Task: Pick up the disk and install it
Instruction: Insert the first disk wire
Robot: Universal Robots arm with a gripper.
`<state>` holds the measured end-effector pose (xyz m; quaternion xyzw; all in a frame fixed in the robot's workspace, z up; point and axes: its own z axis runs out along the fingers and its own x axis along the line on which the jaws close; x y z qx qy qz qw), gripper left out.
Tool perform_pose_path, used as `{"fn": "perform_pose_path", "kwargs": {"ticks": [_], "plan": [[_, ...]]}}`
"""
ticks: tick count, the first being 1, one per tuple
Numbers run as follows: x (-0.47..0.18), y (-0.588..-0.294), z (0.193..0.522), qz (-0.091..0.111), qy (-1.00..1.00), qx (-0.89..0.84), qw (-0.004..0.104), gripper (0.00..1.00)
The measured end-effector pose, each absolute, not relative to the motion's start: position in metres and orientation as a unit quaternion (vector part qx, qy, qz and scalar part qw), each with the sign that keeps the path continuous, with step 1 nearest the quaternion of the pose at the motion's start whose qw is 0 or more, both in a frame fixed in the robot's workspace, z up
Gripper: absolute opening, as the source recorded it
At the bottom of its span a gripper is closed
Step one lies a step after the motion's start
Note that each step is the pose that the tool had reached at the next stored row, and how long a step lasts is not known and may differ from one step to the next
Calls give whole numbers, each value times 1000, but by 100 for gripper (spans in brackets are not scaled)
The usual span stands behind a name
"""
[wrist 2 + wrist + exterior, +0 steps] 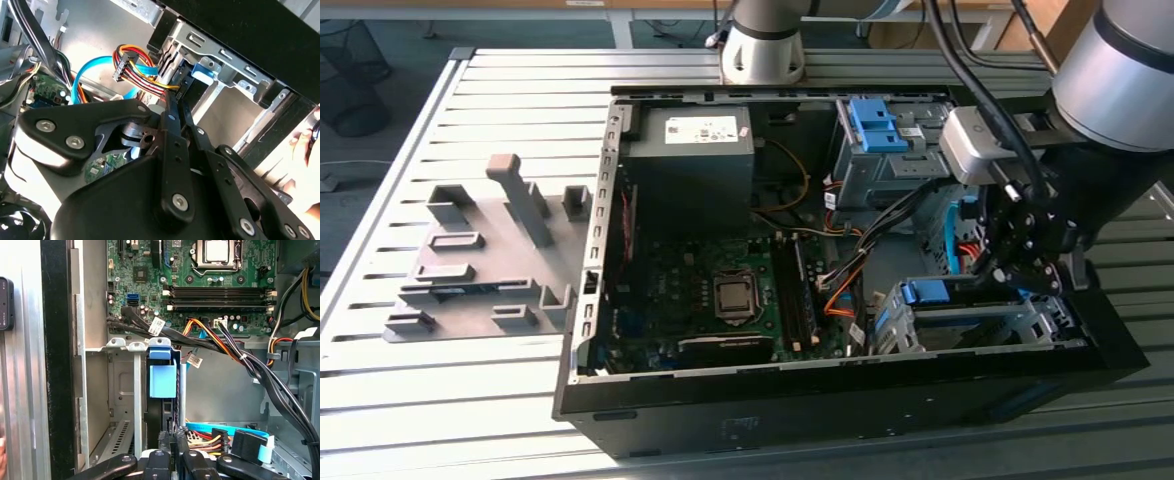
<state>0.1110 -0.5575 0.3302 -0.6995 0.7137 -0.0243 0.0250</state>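
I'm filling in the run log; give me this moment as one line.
stage: installing | disk: upright in drive cage slot | gripper: at disk's edge | case: open

1. The drive cage [122, 390] is occupied in one slot by the disk [163, 385]; the slot beside it is left open.
2. Access beside the cage is obstructed by a cable bundle [235, 355] and a blue ribbon cable [85, 75].
3. The cage's outer side is bounded by the black case wall [854, 390].
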Motion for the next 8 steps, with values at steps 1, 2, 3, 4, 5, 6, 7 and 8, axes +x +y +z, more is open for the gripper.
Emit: {"fn": "perform_pose_path", "kwargs": {"ticks": [1,2,3,4,5,6,7,8], "plan": [[111,-558,330,-24,714,-700,25,16],[111,-558,329,-24,714,-700,25,16],[111,-558,328,-24,714,-700,25,16],[111,-558,328,-24,714,-700,25,16],[111,-558,328,-24,714,-700,25,16],[111,-558,328,-24,714,-700,25,16],[111,-558,328,-24,714,-700,25,16],[111,-558,328,-24,714,-700,25,16]]}}
